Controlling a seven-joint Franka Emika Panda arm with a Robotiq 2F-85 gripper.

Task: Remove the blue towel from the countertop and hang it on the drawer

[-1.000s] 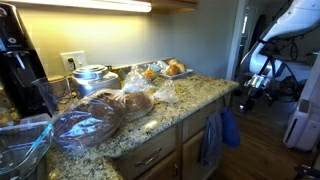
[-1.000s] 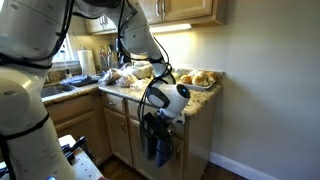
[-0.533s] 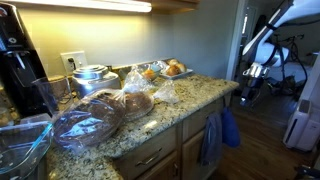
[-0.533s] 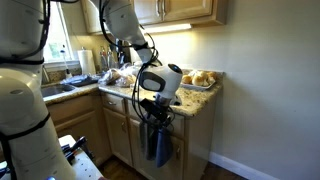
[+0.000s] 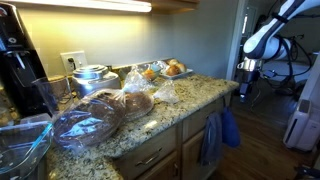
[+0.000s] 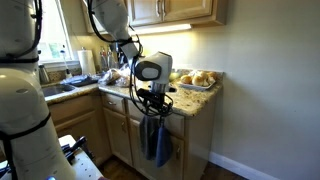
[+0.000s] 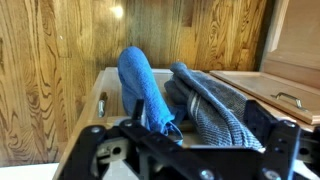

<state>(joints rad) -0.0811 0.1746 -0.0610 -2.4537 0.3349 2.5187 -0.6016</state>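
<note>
The blue towel hangs from the front of a shut drawer, next to a longer blue-grey striped towel. In both exterior views the blue towel drapes below the end of the granite countertop. My gripper is open and empty, and sits apart from both towels. In an exterior view it hovers past the counter's end; in an exterior view it is just above the hanging towels.
Bagged bread, a tray of rolls, a metal pot and a coffee machine stand on the counter. A wooden cabinet door is at the right of the wrist view. An exercise machine stands beyond the arm.
My gripper has risen from the level of the drawer and the hanging towels to about counter height. Both towels stay draped on the drawer.
</note>
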